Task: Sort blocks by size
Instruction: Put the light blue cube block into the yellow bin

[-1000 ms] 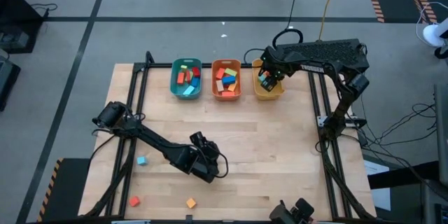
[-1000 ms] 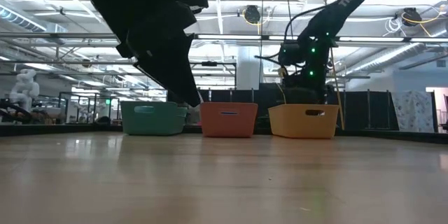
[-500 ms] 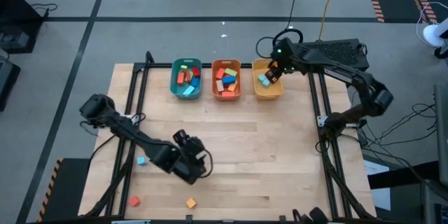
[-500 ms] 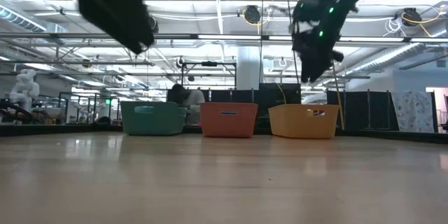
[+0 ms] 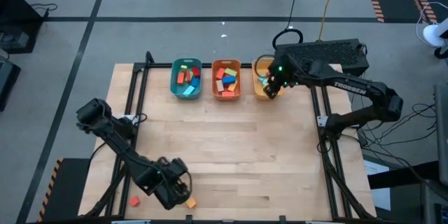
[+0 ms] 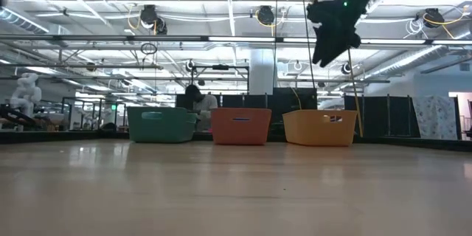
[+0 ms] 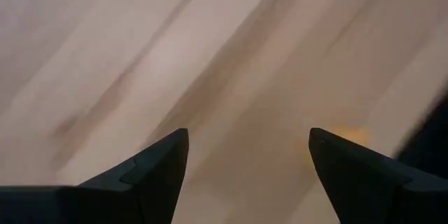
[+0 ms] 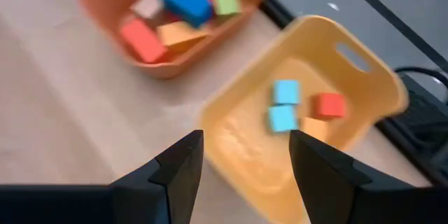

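Hovering w/ fingers spread & empty, right gripper (image 8: 238, 164) sits over yellow bin (image 5: 262, 87), far right, small blocks (image 8: 285, 105) inside. Left gripper (image 5: 178, 192) wide, by orange block (image 5: 190, 202), near-left.

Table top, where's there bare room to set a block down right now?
The wide middle of the table, between the three bins and the left gripper, is bare. It is crowded at the near left corner: loose blocks and that open gripper.

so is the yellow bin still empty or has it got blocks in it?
Not empty. The right wrist view shows the yellow bin holding two light blue cubes and a red cube; much of its floor is still bare.
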You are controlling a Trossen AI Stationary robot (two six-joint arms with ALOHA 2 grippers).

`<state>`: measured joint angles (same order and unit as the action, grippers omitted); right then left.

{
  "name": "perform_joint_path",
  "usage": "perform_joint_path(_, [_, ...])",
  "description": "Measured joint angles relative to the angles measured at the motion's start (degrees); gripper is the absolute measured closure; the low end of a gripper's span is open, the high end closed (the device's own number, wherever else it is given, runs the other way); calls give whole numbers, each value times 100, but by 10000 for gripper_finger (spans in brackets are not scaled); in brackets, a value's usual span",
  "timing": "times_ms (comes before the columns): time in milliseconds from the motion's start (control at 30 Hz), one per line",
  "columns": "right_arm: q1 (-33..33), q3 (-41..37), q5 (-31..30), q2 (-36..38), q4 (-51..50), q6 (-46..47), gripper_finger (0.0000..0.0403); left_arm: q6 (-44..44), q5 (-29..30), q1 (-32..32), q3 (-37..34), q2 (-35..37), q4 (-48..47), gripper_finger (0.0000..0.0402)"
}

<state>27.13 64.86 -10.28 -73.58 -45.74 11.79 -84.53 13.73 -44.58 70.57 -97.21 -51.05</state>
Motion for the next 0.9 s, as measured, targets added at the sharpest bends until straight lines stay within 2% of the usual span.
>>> perform_joint_path(133, [-571, 0, -15, -23, 176, 221, 206, -185, -658, -144, 0, 0, -1524, 105])
perform_joint_path(233, [-949, -3, -25, -46, 241, 330, 206, 384, -1104, -220, -2, 0, -2451, 105])
perform_joint_path(300, [-1154, -4, -26, -76, 281, 328, 206, 861, -1157, -293, -2, 0, -2775, 105])
perform_joint_path(400, [-1361, -30, -31, -159, 321, 43, 206, 1496, -1183, -367, -2, 0, -2833, 105])
perform_joint_path(533, [-1548, -387, -41, -198, 647, -83, 206, 1788, -1188, -393, -166, 0, -2833, 105])
perform_joint_path(767, [-1710, -1292, -24, -199, 1280, 217, 206, 1939, -1930, -525, -1165, 78, -2729, 105])
perform_joint_path(900, [-1876, -1595, -14, -188, 1692, 278, 206, 1885, -2104, -576, -1732, 475, -2387, 105])
